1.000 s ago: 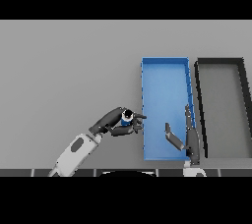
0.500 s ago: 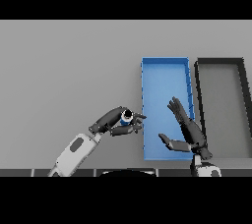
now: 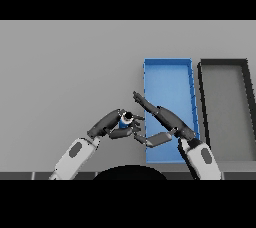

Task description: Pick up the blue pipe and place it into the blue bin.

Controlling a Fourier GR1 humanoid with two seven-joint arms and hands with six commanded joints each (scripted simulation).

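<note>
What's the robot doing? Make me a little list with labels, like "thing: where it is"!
left robot hand: fingers curled round the blue pipe, just left of the blue bin
blue pipe: small, held in the left robot hand, not yet in the bin
right robot hand: open, fingers straight, stretched over the blue bin's near end toward the pipe
blue bin: on the grey table, nothing lying in the part that shows
dark bin: right beside the blue bin
table: grey

Grey table (image 3: 65, 72); blue bin (image 3: 167, 64), dark bin (image 3: 222, 63) side by side.
</note>
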